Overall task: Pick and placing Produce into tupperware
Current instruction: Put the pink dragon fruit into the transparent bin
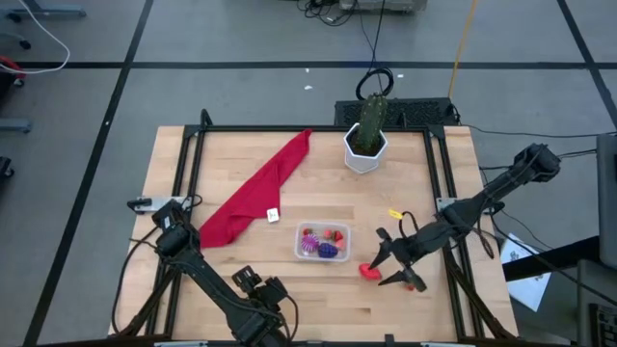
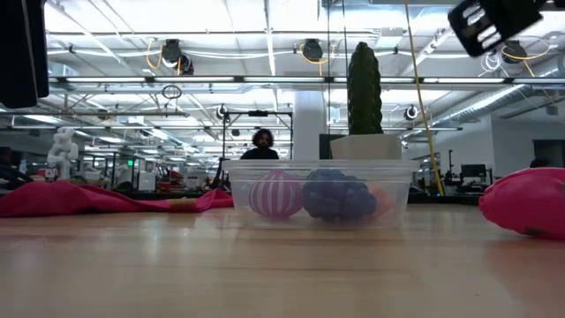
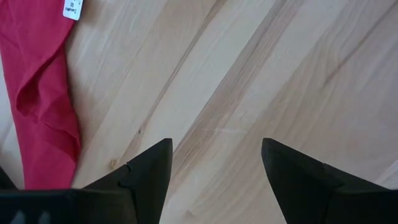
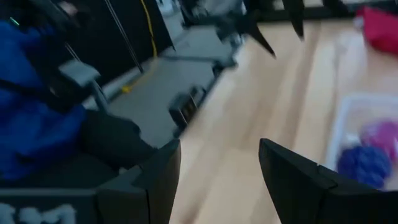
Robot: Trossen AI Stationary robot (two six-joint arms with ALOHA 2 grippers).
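From above, my right end effector [image 1: 386,258] stands spread wide, a red produce piece [image 1: 369,272] just below it, the tupperware [image 1: 322,243] (already holding produce) beside it. Left wrist view: my left end effector [image 3: 214,163] gapes wide over bare bench [image 3: 261,74].

Bare bench [image 1: 289,294] lies in front of the tupperware [image 1: 322,243], open for passage up to the left pincer [image 1: 280,310], whose fingers are spread over empty wood. Left of the tupperware, the red cloth [image 1: 255,191] runs diagonally, its white tag [image 1: 273,215] nearest the container. Behind and right of it stands the cactus pot [image 1: 366,145], with clear board between. Just right of the tupperware, a red produce piece [image 1: 369,272] and the right pincer [image 1: 388,258], fingers apart, occupy the approach.
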